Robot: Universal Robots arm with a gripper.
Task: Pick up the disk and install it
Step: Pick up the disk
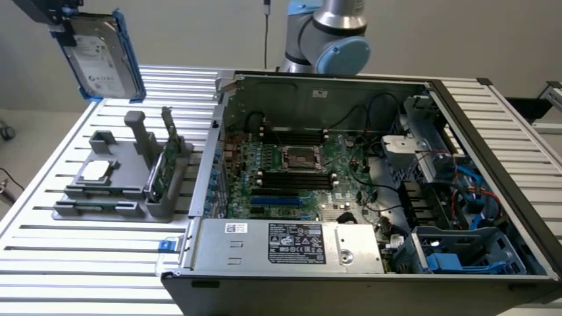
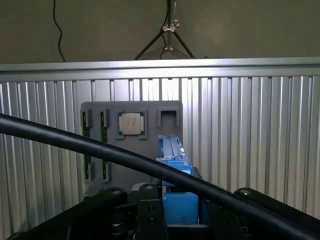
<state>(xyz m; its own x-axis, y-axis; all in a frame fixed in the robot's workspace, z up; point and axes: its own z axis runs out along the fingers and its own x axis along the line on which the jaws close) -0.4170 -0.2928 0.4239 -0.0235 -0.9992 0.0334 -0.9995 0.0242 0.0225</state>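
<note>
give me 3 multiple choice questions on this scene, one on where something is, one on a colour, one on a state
1. Where is the disk?
A) up in the air, clear of the grey fixture
B) resting in that fixture
C) lying beside that fixture

2. What colour are the disk's carrier rails?
A) red
B) blue
C) yellow

3. What state is the end effector in?
A) open and empty
B) shut on the disk
C) shut and empty

Answers:
1 A, it hangs at the exterior view's upper left, touching nothing below.
2 B, blue plastic edges the drive.
3 B, it clamps the disk's top end.
</note>
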